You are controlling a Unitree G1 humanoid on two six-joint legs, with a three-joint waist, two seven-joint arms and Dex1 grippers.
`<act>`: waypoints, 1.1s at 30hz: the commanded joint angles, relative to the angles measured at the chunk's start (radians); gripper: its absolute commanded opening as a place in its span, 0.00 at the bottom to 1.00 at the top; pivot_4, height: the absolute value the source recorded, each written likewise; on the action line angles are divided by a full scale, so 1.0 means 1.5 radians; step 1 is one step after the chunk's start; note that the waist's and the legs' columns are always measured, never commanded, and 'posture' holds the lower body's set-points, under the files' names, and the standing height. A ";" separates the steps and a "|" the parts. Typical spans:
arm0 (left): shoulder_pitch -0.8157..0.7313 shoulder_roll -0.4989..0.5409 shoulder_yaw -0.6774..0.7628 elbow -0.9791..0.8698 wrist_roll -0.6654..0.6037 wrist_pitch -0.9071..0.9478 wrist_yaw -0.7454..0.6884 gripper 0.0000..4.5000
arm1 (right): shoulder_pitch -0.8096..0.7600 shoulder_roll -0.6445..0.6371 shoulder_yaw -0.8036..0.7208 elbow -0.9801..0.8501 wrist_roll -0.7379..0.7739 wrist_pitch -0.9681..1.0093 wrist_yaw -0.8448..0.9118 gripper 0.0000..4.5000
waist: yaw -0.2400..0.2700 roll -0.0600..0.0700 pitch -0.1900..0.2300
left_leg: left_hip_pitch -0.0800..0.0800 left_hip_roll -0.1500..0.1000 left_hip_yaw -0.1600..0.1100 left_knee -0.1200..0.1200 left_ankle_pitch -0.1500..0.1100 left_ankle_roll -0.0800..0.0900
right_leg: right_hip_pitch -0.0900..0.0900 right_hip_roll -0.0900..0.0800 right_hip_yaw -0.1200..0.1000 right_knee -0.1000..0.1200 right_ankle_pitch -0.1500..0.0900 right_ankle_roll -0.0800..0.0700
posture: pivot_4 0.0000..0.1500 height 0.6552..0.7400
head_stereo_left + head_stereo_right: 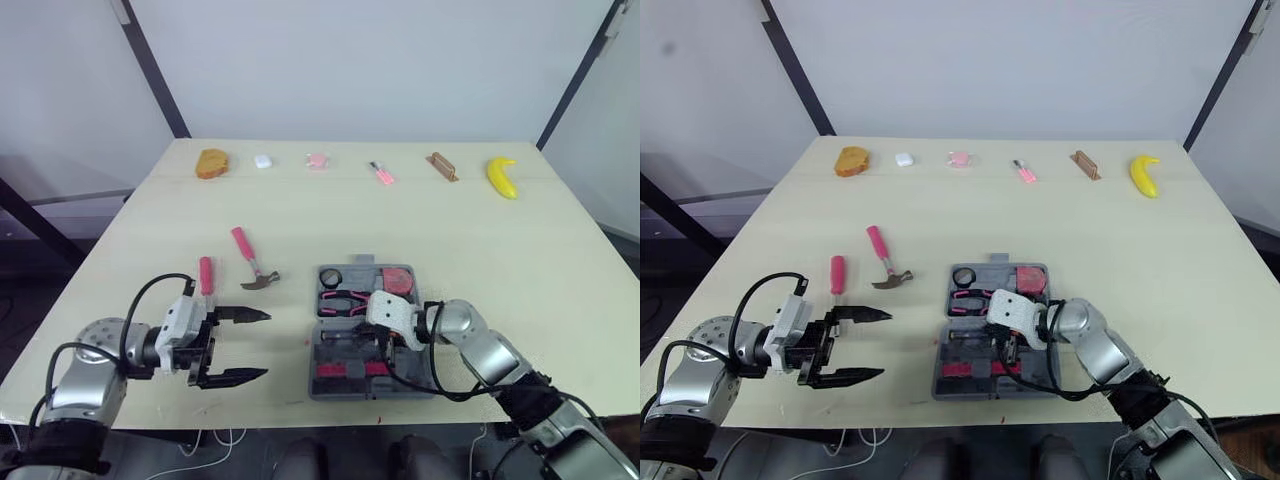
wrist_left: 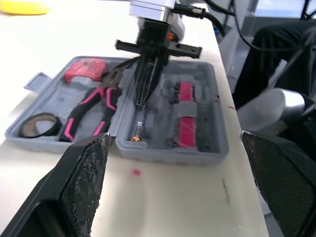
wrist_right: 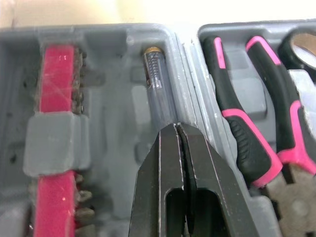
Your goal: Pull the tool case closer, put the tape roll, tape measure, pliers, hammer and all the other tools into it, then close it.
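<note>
Pale table (image 1: 450, 230), grey tool case (image 2: 210, 118) open flat, pink-handled pliers (image 3: 242, 136) inside, right gripper (image 3: 177, 129) clenched over it, left gripper (image 1: 268, 345) released

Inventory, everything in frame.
Table: 1, cream, underneath.
Tool case: 1, grey, open, near edge.
Pliers: 1, pink-black, in case.
Tape roll: 1, black, in case.
Tape measure: 1, red, in case.
Bit strip: 1, red, in case.
Tester: 1, clear, in case.
Hammer: 1, pink, left of case.
Handled tool: 1, pink, beside hammer.
Banana: 1, yellow, far edge.
Small items: 5, brown/white/pink, far edge.
Left gripper: 1, black, open, above table.
Right gripper: 1, black, shut, in case.
</note>
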 commanded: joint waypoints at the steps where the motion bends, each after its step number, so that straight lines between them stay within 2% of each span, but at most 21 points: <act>1: 0.017 -0.009 0.057 -0.026 -0.046 0.045 0.034 1.00 | 0.025 -0.027 -0.101 -0.100 0.086 0.021 0.009 0.01 | 0.000 0.000 0.000 | 0.000 0.000 0.000 0.000 0.000 0.000 | 0.000 0.000 0.000 0.000 0.000 0.000 | 1.00 1.00; 6: 0.037 -0.026 0.108 -0.033 -0.044 0.098 0.125 1.00 | 0.092 -0.052 -0.214 -0.135 0.154 -0.047 -0.007 0.01 | 0.001 0.000 0.000 | 0.000 0.000 -0.001 0.000 0.000 0.000 | 0.000 0.000 -0.001 -0.001 0.000 0.000 | 1.00 1.00; 10: 0.051 -0.042 0.143 -0.014 -0.013 0.090 0.197 1.00 | 0.152 -0.085 -0.294 -0.130 0.194 -0.065 -0.005 0.01 | 0.001 -0.001 0.001 | 0.000 0.000 0.000 0.000 0.000 0.000 | 0.001 0.000 0.000 -0.001 0.000 0.000 | 1.00 1.00; 13: 0.072 -0.062 0.180 0.002 0.005 0.076 0.262 1.00 | 0.210 -0.101 -0.377 -0.096 0.212 -0.103 -0.030 0.01 | 0.001 -0.001 0.001 | 0.000 0.000 0.000 0.000 0.000 0.000 | 0.001 0.000 0.000 -0.001 0.000 0.000 | 1.00 1.00; 16: 0.095 -0.079 0.223 0.021 -0.014 0.084 0.279 1.00 | 0.255 -0.097 -0.457 -0.045 0.228 -0.168 -0.059 0.01 | 0.000 -0.001 0.001 | 0.000 0.000 0.000 0.000 0.000 0.000 | 0.001 0.000 0.000 -0.001 0.000 0.000 | 1.00 1.00; 20: 0.115 -0.093 0.269 0.086 0.007 0.044 0.315 1.00 | 0.323 -0.100 -0.557 0.022 0.270 -0.217 -0.065 0.01 | 0.000 -0.001 0.001 | 0.001 0.000 0.000 0.000 0.000 0.000 | 0.001 0.000 0.000 -0.001 0.000 0.000 | 1.00 1.00; 23: 0.125 -0.106 0.296 0.123 0.011 0.026 0.344 1.00 | 0.370 -0.110 -0.602 0.072 0.276 -0.256 -0.053 0.20 | 0.001 -0.001 0.000 | 0.001 0.000 0.000 0.000 0.000 0.000 | 0.001 0.000 0.000 -0.001 0.000 0.000 | 1.00 1.00; 27: 0.153 -0.113 0.307 0.164 0.030 0.001 0.352 1.00 | 0.426 -0.121 -0.648 0.122 0.301 -0.283 -0.026 0.69 | 0.000 -0.001 0.000 | 0.001 0.000 0.000 -0.001 0.000 0.000 | 0.002 0.000 0.000 -0.001 0.000 0.000 | 1.00 1.00; 30: 0.172 -0.117 0.315 0.200 0.040 -0.014 0.358 1.00 | 0.460 -0.126 -0.678 0.158 0.321 -0.302 -0.009 0.98 | 0.000 -0.001 0.000 | 0.002 0.000 0.000 -0.001 0.000 0.000 | 0.002 0.000 0.000 -0.001 0.000 0.000 | 1.00 1.00; 33: 0.188 -0.118 0.331 0.237 0.038 -0.026 0.370 1.00 | 0.483 -0.131 -0.700 0.193 0.331 -0.319 0.005 0.98 | -0.001 -0.001 0.000 | 0.002 0.000 0.000 -0.001 0.000 0.000 | 0.002 0.000 0.001 -0.002 0.000 0.000 | 1.00 1.00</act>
